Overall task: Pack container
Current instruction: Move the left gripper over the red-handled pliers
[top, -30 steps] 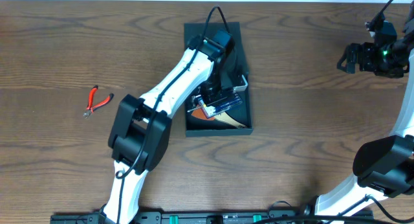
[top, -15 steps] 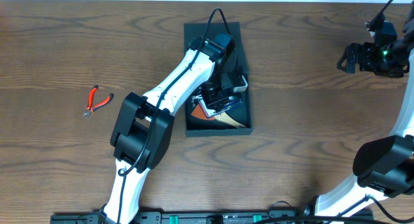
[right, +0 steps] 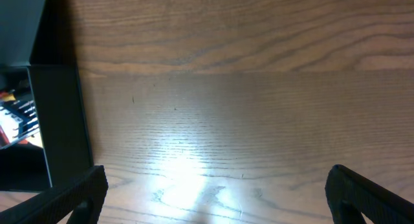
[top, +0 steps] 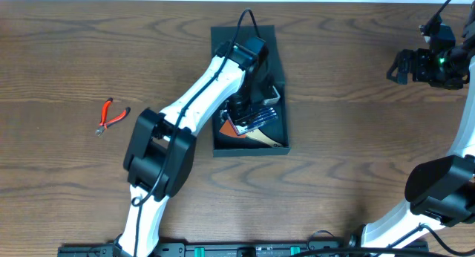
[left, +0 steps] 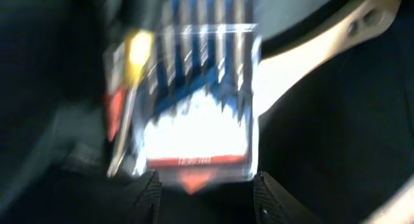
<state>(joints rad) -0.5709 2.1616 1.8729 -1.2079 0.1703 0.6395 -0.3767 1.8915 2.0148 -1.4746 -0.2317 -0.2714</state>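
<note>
The dark teal-grey container (top: 249, 150) stands open at the table's middle, its flap lid (top: 223, 36) folded back. Inside lie a clear packet of blue-handled bits (top: 257, 114), a pale wooden brush handle (top: 269, 141) and something orange (top: 225, 128). My left gripper (top: 249, 101) reaches down into the box. In the left wrist view its fingers (left: 206, 188) are apart just at the near edge of the blurred packet (left: 194, 114), with the wooden handle (left: 323, 39) beyond. My right gripper (top: 401, 66) is open and empty over bare wood (right: 217, 191) at the far right.
Red-handled pliers (top: 111, 116) lie on the table at the left, well away from the box. The container's side wall (right: 61, 120) shows at the left of the right wrist view.
The packet has gone from tilted to lying flatter in the box, in about the same place. The left gripper moved a little with it. The right arm has not moved.
</note>
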